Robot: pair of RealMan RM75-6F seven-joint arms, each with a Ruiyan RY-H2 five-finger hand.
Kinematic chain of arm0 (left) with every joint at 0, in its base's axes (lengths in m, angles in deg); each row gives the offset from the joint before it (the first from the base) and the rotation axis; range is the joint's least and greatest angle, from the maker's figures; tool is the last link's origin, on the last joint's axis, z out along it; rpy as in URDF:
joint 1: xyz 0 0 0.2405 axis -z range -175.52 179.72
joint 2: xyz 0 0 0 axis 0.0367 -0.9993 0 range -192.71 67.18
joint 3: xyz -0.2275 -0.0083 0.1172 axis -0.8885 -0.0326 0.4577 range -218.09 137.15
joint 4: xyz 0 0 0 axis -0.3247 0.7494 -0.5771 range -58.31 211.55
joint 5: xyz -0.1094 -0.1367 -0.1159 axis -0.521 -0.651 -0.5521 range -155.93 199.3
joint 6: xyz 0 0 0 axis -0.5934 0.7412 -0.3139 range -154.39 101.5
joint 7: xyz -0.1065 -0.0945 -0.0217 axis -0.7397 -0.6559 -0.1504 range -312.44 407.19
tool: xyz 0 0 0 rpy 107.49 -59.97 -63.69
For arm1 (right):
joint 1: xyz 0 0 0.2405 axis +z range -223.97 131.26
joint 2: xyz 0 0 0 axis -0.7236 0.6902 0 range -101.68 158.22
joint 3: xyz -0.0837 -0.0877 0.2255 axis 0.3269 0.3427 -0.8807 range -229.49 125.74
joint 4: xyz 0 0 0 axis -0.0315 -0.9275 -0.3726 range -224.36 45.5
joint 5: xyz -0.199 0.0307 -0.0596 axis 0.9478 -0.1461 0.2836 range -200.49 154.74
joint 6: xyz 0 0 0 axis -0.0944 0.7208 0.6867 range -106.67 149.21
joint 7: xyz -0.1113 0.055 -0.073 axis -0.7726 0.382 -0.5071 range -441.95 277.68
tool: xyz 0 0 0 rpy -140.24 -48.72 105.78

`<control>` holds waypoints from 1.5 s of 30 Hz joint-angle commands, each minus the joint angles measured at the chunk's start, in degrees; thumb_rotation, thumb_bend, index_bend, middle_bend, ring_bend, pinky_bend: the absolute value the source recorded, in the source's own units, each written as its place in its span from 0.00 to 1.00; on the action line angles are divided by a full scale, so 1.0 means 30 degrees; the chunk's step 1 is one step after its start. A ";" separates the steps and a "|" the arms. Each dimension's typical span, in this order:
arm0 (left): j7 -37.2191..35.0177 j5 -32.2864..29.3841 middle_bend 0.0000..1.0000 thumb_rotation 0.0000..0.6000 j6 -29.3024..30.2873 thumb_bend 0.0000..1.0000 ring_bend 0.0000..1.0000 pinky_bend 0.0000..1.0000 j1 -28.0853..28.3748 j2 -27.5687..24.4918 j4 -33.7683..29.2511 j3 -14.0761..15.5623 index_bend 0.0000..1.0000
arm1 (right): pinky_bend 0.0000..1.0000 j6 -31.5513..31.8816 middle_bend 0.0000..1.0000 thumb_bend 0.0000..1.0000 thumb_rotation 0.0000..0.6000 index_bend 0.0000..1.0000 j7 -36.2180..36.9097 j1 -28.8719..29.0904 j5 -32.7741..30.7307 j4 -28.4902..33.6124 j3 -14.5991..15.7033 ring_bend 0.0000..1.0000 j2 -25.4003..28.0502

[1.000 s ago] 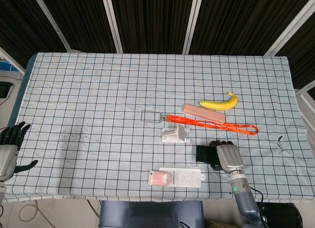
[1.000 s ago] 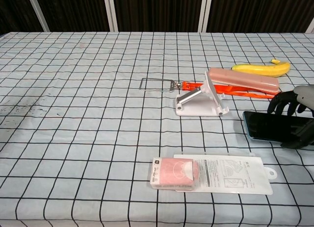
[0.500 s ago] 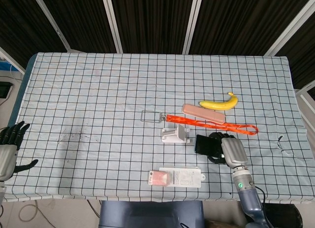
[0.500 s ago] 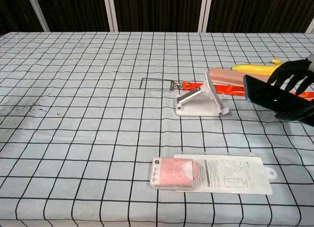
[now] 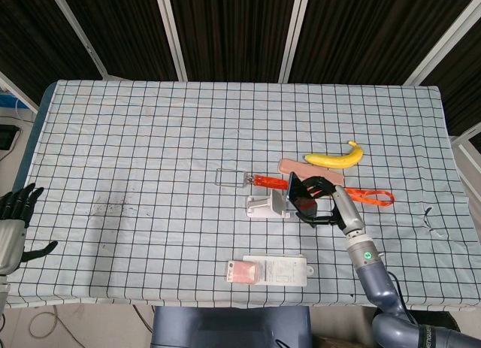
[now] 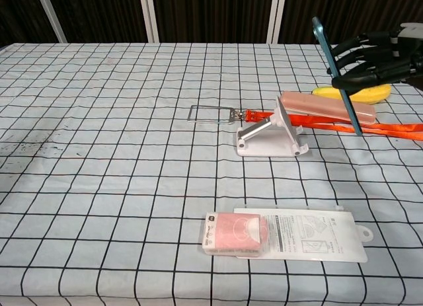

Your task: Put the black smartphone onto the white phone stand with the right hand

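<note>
A big counter with a checked cloth fills most of both views.

The right hand is in the upper right of the chest view. Its dark fingers are wrapped around the phone and hold it up in the air, tipped on its edge. In the head view the phone is just right of the middle, touching or just beside the stand, and I cannot tell which.

The left hand is at the left edge of the head view, over the left edge of the counter. Its fingers are spread and it holds nothing.

A white card pack with a pink box lies at the bottom middle of the chest view.

An orange strap runs along the right, behind the stand, with a metal clip at its left end.

A pink case lies behind the strap.

A banana lies just beside the case, on its far side.

The white stand sits in the middle of the chest view.
</note>
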 commanded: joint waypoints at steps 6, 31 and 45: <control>0.0394 0.0032 0.00 1.00 0.0275 0.00 0.00 0.00 -0.0024 0.0298 0.0284 -0.0103 0.00 | 0.37 -0.1509 0.54 0.65 1.00 0.61 0.7140 0.0737 0.4429 -0.3303 -0.0386 0.42 -0.0527; 0.1137 -0.0044 0.00 1.00 0.0361 0.00 0.00 0.00 0.0034 0.0868 0.1039 -0.0200 0.00 | 0.37 0.2016 0.54 0.72 1.00 0.61 1.1108 0.1910 0.6944 -0.9997 0.1303 0.41 -0.4724; 0.1108 0.0136 0.00 1.00 0.0442 0.00 0.00 0.00 0.0014 0.0894 0.1184 -0.0137 0.00 | 0.37 0.2929 0.54 0.72 1.00 0.61 1.1504 0.1883 0.6812 -1.2070 0.2331 0.41 -0.7061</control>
